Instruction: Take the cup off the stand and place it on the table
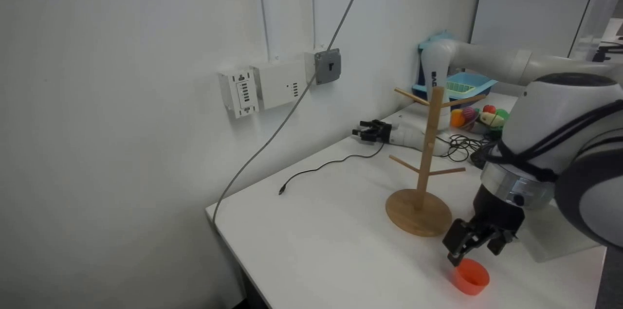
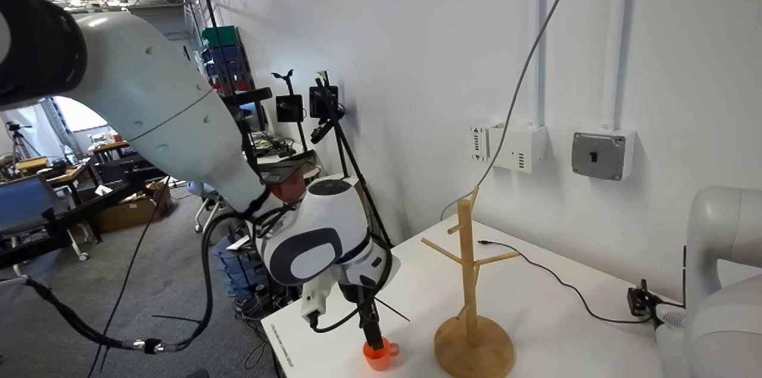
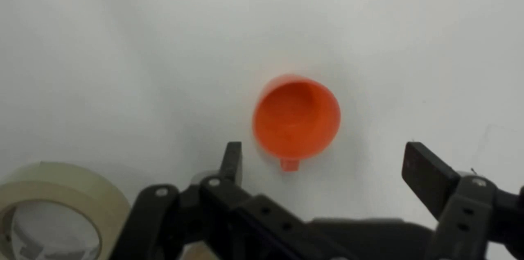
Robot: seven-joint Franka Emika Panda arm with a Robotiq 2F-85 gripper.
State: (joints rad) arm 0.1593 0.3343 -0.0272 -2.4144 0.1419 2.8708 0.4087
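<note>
A pale wall (image 1: 121, 104) fills the left in an exterior view, and the white table (image 1: 331, 231) runs along its foot. The cup (image 1: 471, 279) is on the table, to the near right of the stand (image 1: 428, 155), with the gripper (image 1: 476, 254) poised over it. The step in hand looks like letting go and drawing clear: the gripper should rise straight up before any sideways swing, since the stand's round base (image 1: 405, 216) lies near. A finger (image 1: 457, 241) overlaps the cup from here, so contact cannot be judged. Toy food (image 1: 489, 118), far behind the stand, appears only from this angle.

In an exterior view the cup stands upright to the left of the stand, its handle (image 2: 394, 349) turned toward it. The gripper shows edge-on, hiding its spread. A small plastic cup probably slides or tips easily, so a slow lift suits it.

The wrist view gives what those hide: the fingers (image 3: 430, 178) stand wide apart with nothing in their grip. The cup shows apart from both, just beside the left-hand finger and farther from the right-hand one, so the left gap is the one to guard while lifting. A tape ring (image 3: 92, 194), at the near left, also shows only here.
</note>
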